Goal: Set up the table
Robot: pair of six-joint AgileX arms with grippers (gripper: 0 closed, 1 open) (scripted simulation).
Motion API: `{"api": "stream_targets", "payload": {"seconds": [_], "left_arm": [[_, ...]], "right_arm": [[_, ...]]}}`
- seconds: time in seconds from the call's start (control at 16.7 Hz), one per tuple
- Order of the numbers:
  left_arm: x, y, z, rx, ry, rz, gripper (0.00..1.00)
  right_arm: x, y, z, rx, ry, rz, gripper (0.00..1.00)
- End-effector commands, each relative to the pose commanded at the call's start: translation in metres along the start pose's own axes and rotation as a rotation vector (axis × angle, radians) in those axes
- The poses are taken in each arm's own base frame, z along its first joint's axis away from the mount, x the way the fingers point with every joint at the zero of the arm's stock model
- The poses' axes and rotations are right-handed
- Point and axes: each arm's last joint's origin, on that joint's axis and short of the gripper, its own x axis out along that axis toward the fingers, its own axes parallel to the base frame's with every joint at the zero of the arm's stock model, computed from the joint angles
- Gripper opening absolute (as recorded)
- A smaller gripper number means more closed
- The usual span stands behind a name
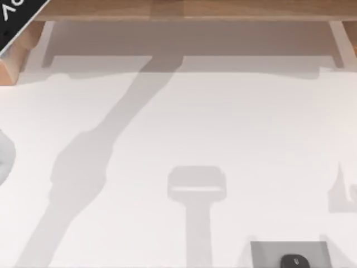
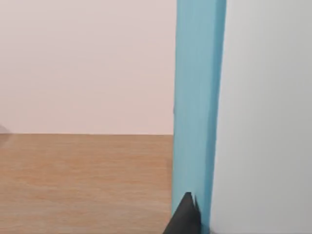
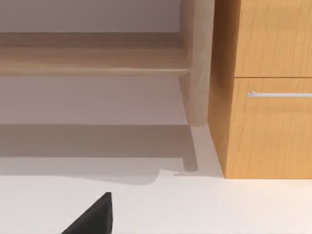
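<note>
Left gripper [image 2: 187, 217]: 1 dark fingertip visible in the left wrist view, set against a light blue upright panel [image 2: 197, 97]. Finger spacing cannot be told. Beside the panel on one side, a brown wood-grain surface [image 2: 83, 180] beneath a pale pink wall [image 2: 87, 63]; on the other side, a plain pale grey surface [image 2: 268, 117].

Right gripper [image 3: 95, 217]: 1 dark fingertip visible in the right wrist view, above white tabletop. Finger spacing cannot be told. Beyond it, a wooden cabinet [image 3: 263, 87] with a drawer front and a slim metal handle [image 3: 278, 94]; next to the cabinet, a pale upright post [image 3: 197, 63] standing on the white surface; a horizontal wooden board [image 3: 92, 53] runs from the post.

Tabletop [image 1: 223, 123]: very large, plain white, smooth, spanning the top view from left edge to right edge. Light wooden boards [image 1: 184, 10] run along its far edge, with short wooden pieces at the far left and far right corners. Soft grey shadows lie across the surface: 1 long diagonal band at left, 1 T-shaped patch near the middle.

Grey pad [image 1: 290, 254]: small, rectangular, lying flat on the tabletop at the near edge, right of centre.

Black mouse [image 1: 293, 261]: small, rounded, resting on the grey pad, cut off by the lower edge of the top view.
</note>
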Motion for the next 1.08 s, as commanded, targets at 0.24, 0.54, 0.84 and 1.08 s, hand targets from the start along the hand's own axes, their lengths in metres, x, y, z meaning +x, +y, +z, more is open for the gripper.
{"api": "stream_targets", "payload": {"seconds": [0.24, 0.54, 0.84, 1.08], "left_arm": [[-0.024, 0.0, 0.008, 0.003, 0.004, 0.002, 0.0], [-0.029, 0.002, 0.011, 0.004, 0.001, 0.006, 0.0], [-0.031, 0.037, 0.039, 0.018, -0.065, 0.03, 0.0], [-0.027, 0.126, 0.068, 0.14, -0.133, 0.15, 0.0]], "right_arm": [[0.0, 0.0, 0.0, 0.0, 0.0, 0.0, 1.0], [0.0, 0.0, 0.0, 0.0, 0.0, 0.0, 1.0], [0.0, 0.0, 0.0, 0.0, 0.0, 0.0, 1.0], [0.0, 0.0, 0.0, 0.0, 0.0, 0.0, 1.0]]}}
